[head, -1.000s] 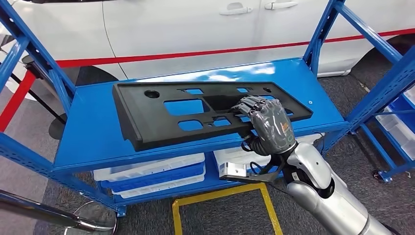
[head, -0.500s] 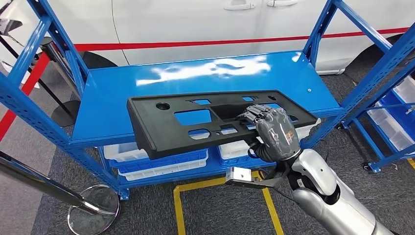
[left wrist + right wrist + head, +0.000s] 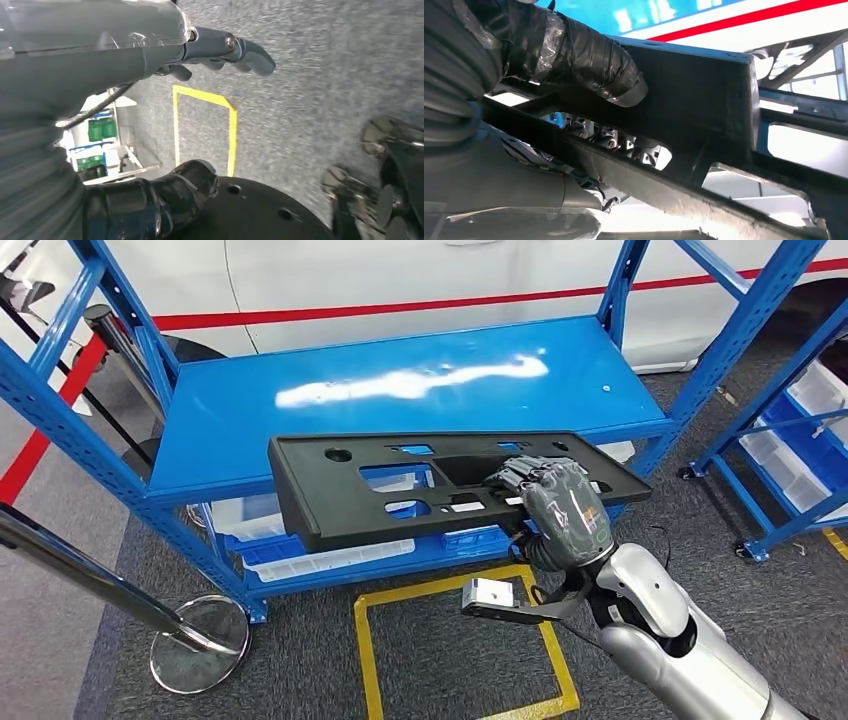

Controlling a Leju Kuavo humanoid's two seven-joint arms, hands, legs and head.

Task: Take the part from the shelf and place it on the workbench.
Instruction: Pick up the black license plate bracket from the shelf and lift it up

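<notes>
The part [image 3: 340, 495] is a long black plastic panel with several cut-outs. My right hand [image 3: 560, 505] grips it near its right end, fingers hooked through an opening, and holds it in the air in front of the blue shelf [image 3: 300, 410], over the shelf's front edge. In the right wrist view the taped thumb [image 3: 589, 55] presses on the panel [image 3: 704, 85] and the fingertips [image 3: 609, 140] show through a slot. My left hand [image 3: 100, 60] hangs over the grey floor with fingers [image 3: 245, 50] and thumb [image 3: 170, 195] apart, holding nothing.
White and blue bins [image 3: 300, 555] sit on the lower shelf. A chrome stanchion base [image 3: 198, 645] and its pole stand at the left. A yellow floor marking [image 3: 450, 590] lies below the panel. Another blue rack [image 3: 800, 400] stands at the right, a white car [image 3: 400, 270] behind.
The whole view has drawn back from the shelf. The panel, held over the shelf top before, now hangs in my right hand in front of the shelf's front edge.
</notes>
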